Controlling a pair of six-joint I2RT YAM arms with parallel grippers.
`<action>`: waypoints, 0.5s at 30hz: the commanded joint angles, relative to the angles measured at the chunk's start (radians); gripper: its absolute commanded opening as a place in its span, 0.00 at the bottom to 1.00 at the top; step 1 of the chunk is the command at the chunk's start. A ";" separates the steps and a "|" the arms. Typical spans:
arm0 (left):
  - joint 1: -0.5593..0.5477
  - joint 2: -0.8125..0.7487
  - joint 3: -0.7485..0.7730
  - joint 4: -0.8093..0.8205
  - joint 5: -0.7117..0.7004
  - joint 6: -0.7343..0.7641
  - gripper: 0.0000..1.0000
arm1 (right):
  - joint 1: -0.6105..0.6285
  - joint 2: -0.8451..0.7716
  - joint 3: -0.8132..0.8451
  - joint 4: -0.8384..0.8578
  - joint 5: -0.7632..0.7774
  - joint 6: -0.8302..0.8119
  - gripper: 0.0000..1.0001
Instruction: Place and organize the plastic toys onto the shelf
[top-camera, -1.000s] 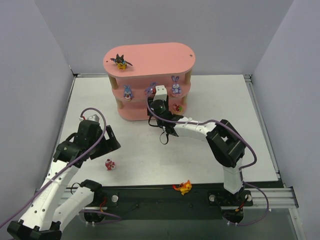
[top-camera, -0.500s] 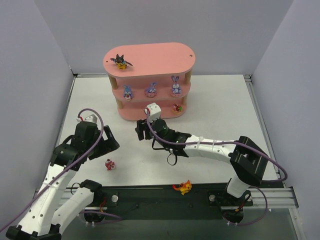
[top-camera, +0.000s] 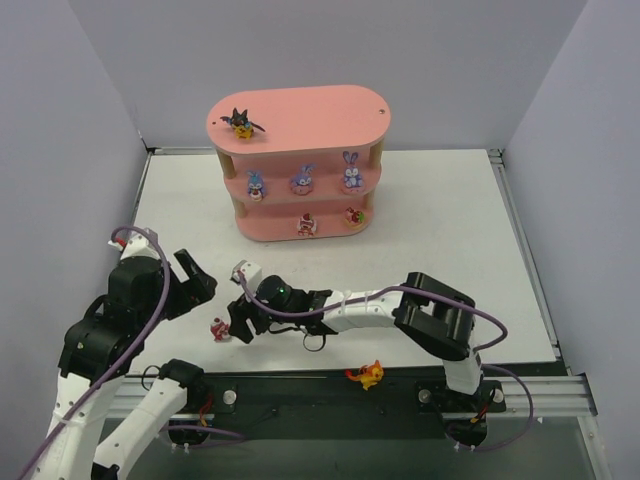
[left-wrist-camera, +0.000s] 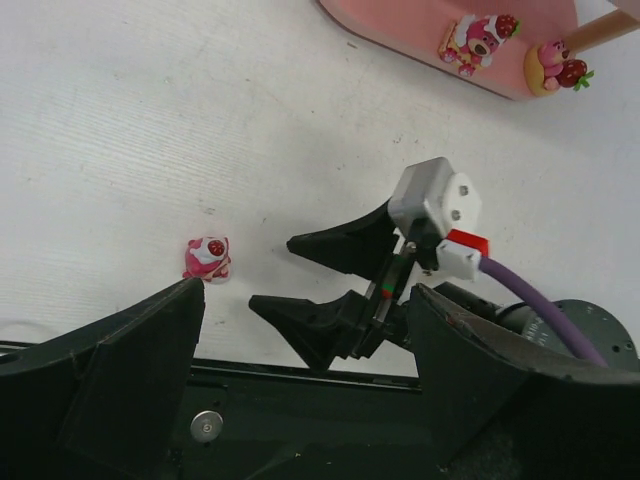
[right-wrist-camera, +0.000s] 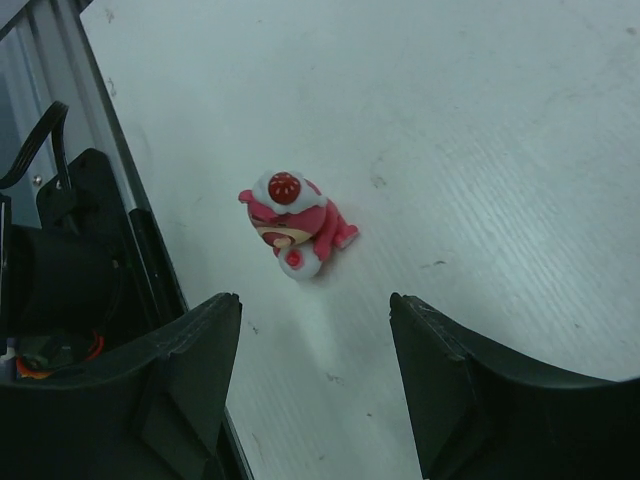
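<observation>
One red-and-white toy (right-wrist-camera: 295, 225) lies on the table (top-camera: 450, 230) well in front of the shelf (top-camera: 300, 115). The right gripper (right-wrist-camera: 312, 310) hovers just beside it, jaws spread and empty, seemingly to straddle it; the left gripper (top-camera: 198, 275) hangs nearby, wide open.

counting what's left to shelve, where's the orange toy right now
In the top view the orange toy lies at the table's near edge by the black rail, just left of the right arm's base.
</observation>
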 joint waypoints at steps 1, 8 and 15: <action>0.001 -0.029 0.063 -0.057 -0.060 -0.009 0.92 | 0.024 0.055 0.137 0.023 -0.135 -0.059 0.62; 0.001 -0.033 0.092 -0.072 -0.050 0.004 0.92 | 0.035 0.139 0.225 -0.045 -0.153 -0.119 0.62; 0.001 -0.015 0.090 -0.060 -0.011 0.020 0.92 | 0.046 0.197 0.259 -0.123 -0.101 -0.196 0.66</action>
